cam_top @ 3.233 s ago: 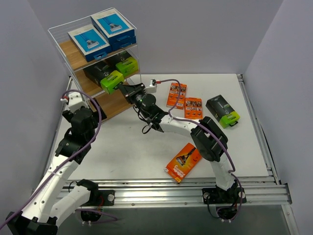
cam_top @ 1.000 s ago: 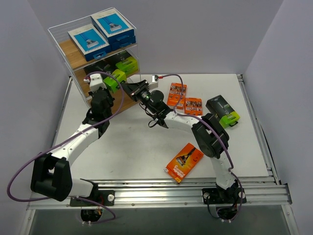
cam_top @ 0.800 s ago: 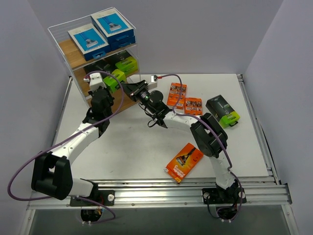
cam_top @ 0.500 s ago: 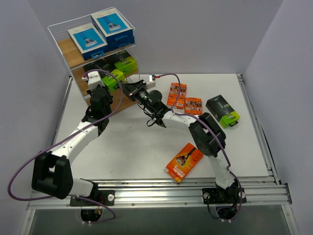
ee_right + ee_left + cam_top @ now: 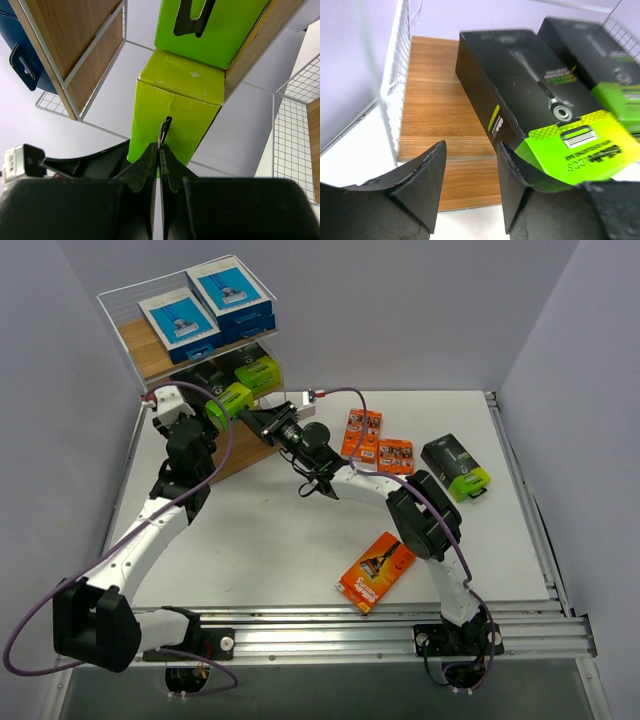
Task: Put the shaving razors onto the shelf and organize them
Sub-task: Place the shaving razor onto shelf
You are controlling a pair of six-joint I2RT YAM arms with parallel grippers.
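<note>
Robot lab test cell, plain lilac walls (image 5: 420, 310) around a white table (image 5: 270, 540), aluminium mounting rail (image 5: 330, 635) at its edge

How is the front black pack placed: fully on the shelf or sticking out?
Sticking out: the pack has its green end past the shelf edge.

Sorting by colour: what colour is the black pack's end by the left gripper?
Lime green. The black pack shows best in the left wrist view.
</note>
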